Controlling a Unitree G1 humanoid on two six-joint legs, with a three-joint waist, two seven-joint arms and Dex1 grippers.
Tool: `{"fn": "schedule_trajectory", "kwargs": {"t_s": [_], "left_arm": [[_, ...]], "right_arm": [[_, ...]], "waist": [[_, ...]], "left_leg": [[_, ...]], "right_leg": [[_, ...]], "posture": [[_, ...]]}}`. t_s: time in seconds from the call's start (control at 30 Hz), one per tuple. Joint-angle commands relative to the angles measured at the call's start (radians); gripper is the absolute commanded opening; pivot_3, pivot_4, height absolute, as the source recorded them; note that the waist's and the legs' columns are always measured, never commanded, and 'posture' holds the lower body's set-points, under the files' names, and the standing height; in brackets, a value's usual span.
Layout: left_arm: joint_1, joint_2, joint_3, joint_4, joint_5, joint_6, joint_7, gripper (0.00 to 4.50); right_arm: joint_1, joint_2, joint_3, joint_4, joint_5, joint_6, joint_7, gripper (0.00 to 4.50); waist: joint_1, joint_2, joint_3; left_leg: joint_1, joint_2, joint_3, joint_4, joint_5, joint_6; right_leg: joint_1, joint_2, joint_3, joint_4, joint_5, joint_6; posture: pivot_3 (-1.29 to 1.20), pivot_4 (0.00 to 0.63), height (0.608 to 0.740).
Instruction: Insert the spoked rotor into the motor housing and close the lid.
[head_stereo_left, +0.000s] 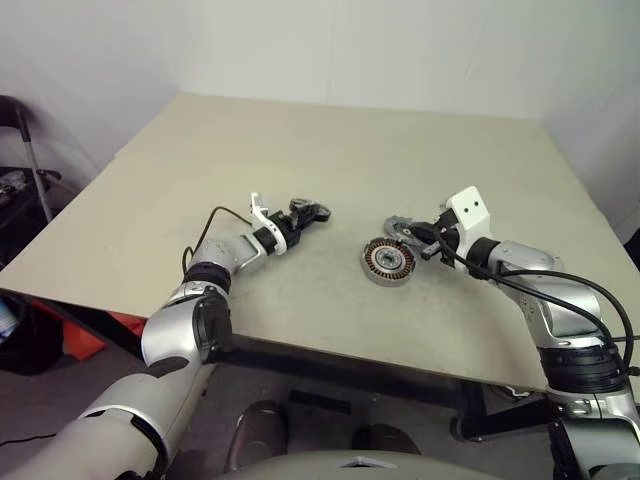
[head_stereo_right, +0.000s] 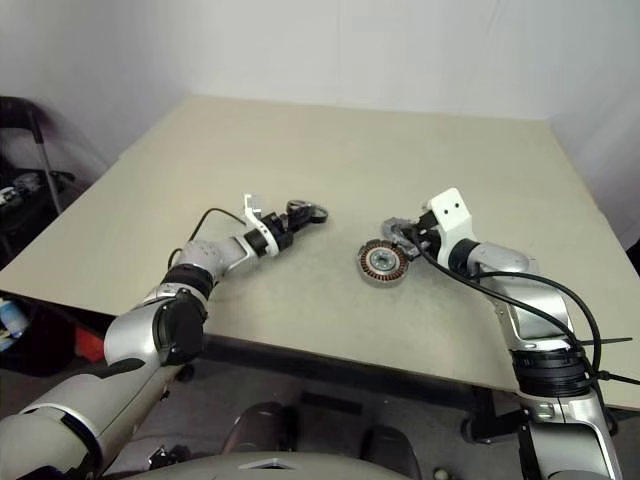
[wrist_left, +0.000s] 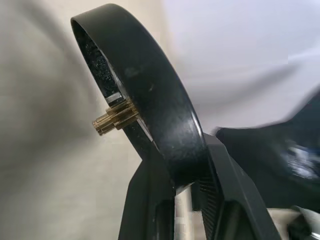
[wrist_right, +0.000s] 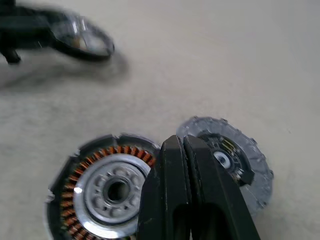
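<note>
Rotor not in yet, lid still on the worktop

The motor housing (head_stereo_left: 388, 262) lies open on the worktop (head_stereo_left: 330, 150), coils showing; the lid lies just beside it, not yet on; the right pincer (wrist_right: 187, 150) hovers over both, shut and empty; farther off, the left pincer (head_stereo_left: 300, 220) grips the spoked rotor above the worktop.

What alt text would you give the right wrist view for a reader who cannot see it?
The right gripper, its two black fingers shut on nothing, hangs over a beige table above two round parts lying side by side: the motor housing with copper coils and the grey lid. Farther off, the left gripper holds the spoked rotor.
</note>
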Motion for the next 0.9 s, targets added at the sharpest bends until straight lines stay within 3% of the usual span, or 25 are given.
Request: {"fn": "schedule_trajectory", "kwargs": {"t_s": [0.03,0.27,0.5,0.9], "left_arm": [[-0.053,-0.025,-0.025,-0.087,-0.043,0.064,-0.097,0.3],[-0.045,-0.083,-0.145,-0.162,-0.025,0.179,-0.198,0.3],[-0.022,-0.123,-0.298,-0.193,0.027,0.241,-0.276,0.3],[-0.03,-0.181,-0.393,-0.082,0.124,0.162,-0.331,0.3]], "right_arm": [[0.003,-0.023,-0.003,-0.061,-0.008,0.004,0.0,0.0],[0.053,-0.06,-0.033,-0.094,-0.004,0.051,0.002,0.0],[0.213,-0.114,-0.147,-0.211,0.069,0.075,0.053,0.0],[0.333,-0.107,-0.205,-0.34,0.129,0.091,0.037,0.0]], "waist": [[0.0,0.0,0.0],[0.002,0.0,0.0],[0.004,0.0,0.0],[0.002,0.001,0.0]], "left_leg": [[-0.002,0.0,0.0,0.0,0.0,0.002],[-0.004,0.0,0.0,0.001,-0.004,0.01],[-0.001,0.0,0.0,0.002,-0.004,0.01],[0.006,-0.001,0.0,0.001,-0.003,0.007]], "right_leg": [[-0.002,0.0,-0.001,0.0,0.0,0.0],[-0.001,-0.003,-0.004,-0.001,0.0,0.0],[0.002,-0.003,-0.004,-0.001,0.0,0.0],[0.008,-0.004,-0.004,-0.003,0.0,0.0]], "posture": [[0.0,0.0,0.74],[0.0,0.0,0.74],[0.0,0.0,0.74],[0.0,0.0,0.74]]}}
